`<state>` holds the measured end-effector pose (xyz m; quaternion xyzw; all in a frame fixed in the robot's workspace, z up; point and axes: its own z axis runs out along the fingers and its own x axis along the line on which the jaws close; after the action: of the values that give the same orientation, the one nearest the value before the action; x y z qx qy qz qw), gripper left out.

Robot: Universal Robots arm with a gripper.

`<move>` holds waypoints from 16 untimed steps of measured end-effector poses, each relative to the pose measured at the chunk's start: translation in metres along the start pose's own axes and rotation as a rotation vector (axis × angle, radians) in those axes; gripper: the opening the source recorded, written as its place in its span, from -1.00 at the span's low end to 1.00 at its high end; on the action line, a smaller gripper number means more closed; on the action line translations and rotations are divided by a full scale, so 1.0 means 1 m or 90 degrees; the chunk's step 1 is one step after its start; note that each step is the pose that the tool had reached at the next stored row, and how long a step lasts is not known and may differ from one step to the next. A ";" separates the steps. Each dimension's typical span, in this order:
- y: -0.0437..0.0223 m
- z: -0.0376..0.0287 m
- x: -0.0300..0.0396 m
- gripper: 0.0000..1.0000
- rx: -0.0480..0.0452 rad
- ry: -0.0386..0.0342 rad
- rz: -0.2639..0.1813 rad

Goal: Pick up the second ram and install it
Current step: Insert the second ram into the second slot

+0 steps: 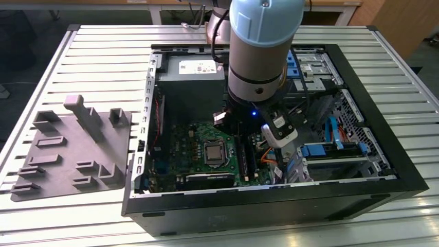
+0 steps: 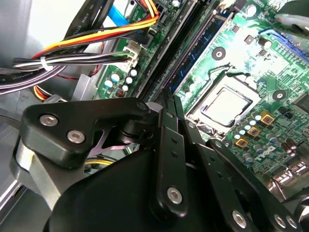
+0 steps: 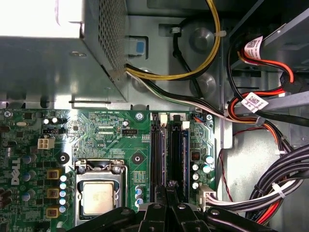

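My gripper (image 3: 169,187) is down inside the open computer case (image 1: 404,170), over the black memory sockets (image 3: 158,154) beside the processor (image 3: 98,197). Its two fingers are pressed together, so it is shut, and its tips (image 2: 170,96) are at the socket row. A long dark ram (image 3: 176,154) stands edge-on in a socket and runs straight away from the fingertips. In the second wrist view this ram (image 2: 195,46) lies just past them. Whether the tips touch or pinch its top edge is hidden. In the exterior view the arm (image 1: 264,46) covers only part of the gripper.
The grey moulded tray (image 1: 69,154) with upright posts lies outside the case on the exterior view's left. Bundled cables (image 3: 275,188) crowd one side of the sockets. The power supply box (image 1: 192,82) and drive bays (image 1: 329,149) hem in the motherboard (image 1: 182,149).
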<state>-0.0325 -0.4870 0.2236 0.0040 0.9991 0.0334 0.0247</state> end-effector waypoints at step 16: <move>-0.0004 0.0052 0.0003 -0.76 0.0002 0.0001 0.000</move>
<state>-0.0325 -0.4871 0.2184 0.0039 0.9991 0.0333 0.0246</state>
